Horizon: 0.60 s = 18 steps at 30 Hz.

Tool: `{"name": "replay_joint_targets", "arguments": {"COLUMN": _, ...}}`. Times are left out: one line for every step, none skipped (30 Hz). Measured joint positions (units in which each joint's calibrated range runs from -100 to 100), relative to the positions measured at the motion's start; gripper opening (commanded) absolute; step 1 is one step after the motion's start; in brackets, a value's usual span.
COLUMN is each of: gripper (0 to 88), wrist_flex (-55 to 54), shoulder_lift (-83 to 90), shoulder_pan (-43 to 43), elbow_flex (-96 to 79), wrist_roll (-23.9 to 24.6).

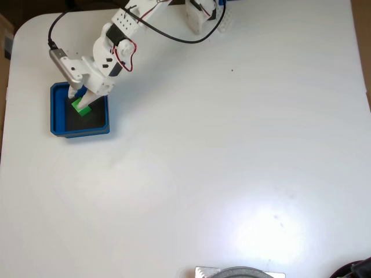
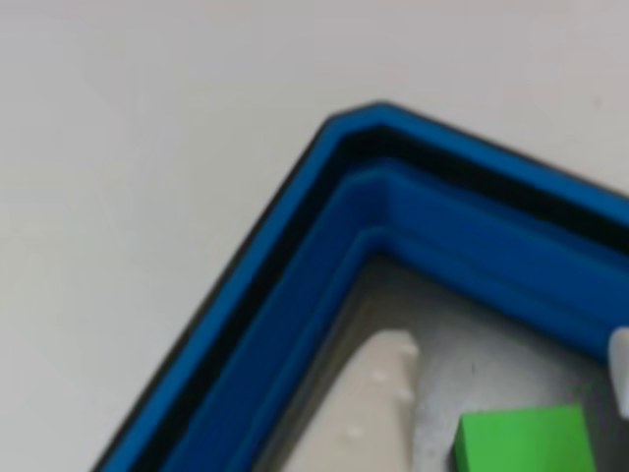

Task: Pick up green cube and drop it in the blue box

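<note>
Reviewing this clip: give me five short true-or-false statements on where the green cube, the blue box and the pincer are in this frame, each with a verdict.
1. The green cube lies on the white table outside the box. False: it is inside the blue box, over its dark floor.
2. The pincer reaches down into the box. True.
3. In the fixed view the box sits near the table's right edge. False: it sits near the left edge.
4. In the other view a white fingertip shows beside the cube. True.
5. The box's walls are red. False: they are blue.
</note>
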<state>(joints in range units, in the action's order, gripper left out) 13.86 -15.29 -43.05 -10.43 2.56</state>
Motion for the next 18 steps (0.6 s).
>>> {"name": "replay_joint_targets", "arguments": {"gripper": 16.7, "wrist_flex": 0.0, "shoulder_lift": 1.3, "shoulder_pan": 0.0, "elbow_flex": 0.0, "wrist_roll": 0.0}}
{"name": "replay_joint_targets", "arguments": {"gripper": 16.6, "wrist_flex": 0.0, "shoulder_lift": 2.8, "shoulder_pan": 0.0, "elbow_flex": 0.0, "wrist_roll": 0.0}}
{"name": "replay_joint_targets", "arguments": {"gripper": 16.6, "wrist_flex": 0.0, "shoulder_lift": 4.3, "shoulder_pan": 0.0, "elbow_flex": 0.0, "wrist_roll": 0.0}}
{"name": "replay_joint_targets", "arguments": {"gripper": 16.6, "wrist_flex": 0.0, "shoulder_lift": 5.8, "shoulder_pan": 0.0, "elbow_flex": -0.1, "wrist_roll": 0.0}}
{"name": "replay_joint_targets", "arguments": {"gripper": 16.5, "wrist_flex": 0.0, "shoulder_lift": 7.4, "shoulder_pan": 0.0, "elbow_flex": -0.6, "wrist_roll": 0.0}}
{"name": "replay_joint_targets", "arguments": {"gripper": 16.4, "wrist_flex": 0.0, "shoulder_lift": 9.0, "shoulder_pan": 0.0, "elbow_flex": -1.1, "wrist_roll": 0.0}}
{"name": "replay_joint_targets", "arguments": {"gripper": 16.1, "wrist_flex": 0.0, "shoulder_lift": 10.4, "shoulder_pan": 0.0, "elbow_flex": -1.5, "wrist_roll": 0.0}}
{"name": "replay_joint_targets", "arguments": {"gripper": 16.0, "wrist_flex": 0.0, "shoulder_lift": 11.9, "shoulder_pan": 0.0, "elbow_flex": -2.3, "wrist_roll": 0.0}}
{"name": "replay_joint_targets", "arguments": {"gripper": 16.0, "wrist_flex": 0.0, "shoulder_lift": 13.5, "shoulder_pan": 0.0, "elbow_flex": -3.2, "wrist_roll": 0.0}}
{"name": "replay_joint_targets", "arguments": {"gripper": 15.9, "wrist_flex": 0.0, "shoulder_lift": 15.0, "shoulder_pan": 0.0, "elbow_flex": -4.2, "wrist_roll": 0.0}}
{"name": "replay_joint_targets", "arguments": {"gripper": 15.9, "wrist_flex": 0.0, "shoulder_lift": 16.8, "shoulder_pan": 0.0, "elbow_flex": -5.5, "wrist_roll": 0.0}}
{"name": "replay_joint_targets", "arguments": {"gripper": 15.9, "wrist_flex": 0.0, "shoulder_lift": 18.4, "shoulder_pan": 0.0, "elbow_flex": -6.7, "wrist_roll": 0.0}}
{"name": "replay_joint_targets", "arguments": {"gripper": 15.9, "wrist_flex": 0.0, "shoulder_lift": 20.1, "shoulder_pan": 0.0, "elbow_flex": -8.1, "wrist_roll": 0.0}}
{"name": "replay_joint_targets", "arguments": {"gripper": 15.9, "wrist_flex": 0.0, "shoulder_lift": 21.8, "shoulder_pan": 0.0, "elbow_flex": -9.6, "wrist_roll": 0.0}}
{"name": "replay_joint_targets", "arguments": {"gripper": 15.9, "wrist_flex": 0.0, "shoulder_lift": 23.6, "shoulder_pan": 0.0, "elbow_flex": -11.2, "wrist_roll": 0.0}}
{"name": "replay_joint_targets", "arguments": {"gripper": 15.9, "wrist_flex": 0.0, "shoulder_lift": 25.3, "shoulder_pan": 0.0, "elbow_flex": -13.0, "wrist_roll": 0.0}}
{"name": "replay_joint_targets", "arguments": {"gripper": 15.9, "wrist_flex": 0.0, "shoulder_lift": 27.2, "shoulder_pan": 0.0, "elbow_flex": -14.8, "wrist_roll": 0.0}}
{"name": "replay_joint_targets", "arguments": {"gripper": 15.9, "wrist_flex": 0.0, "shoulder_lift": 28.9, "shoulder_pan": 0.0, "elbow_flex": -16.6, "wrist_roll": 0.0}}
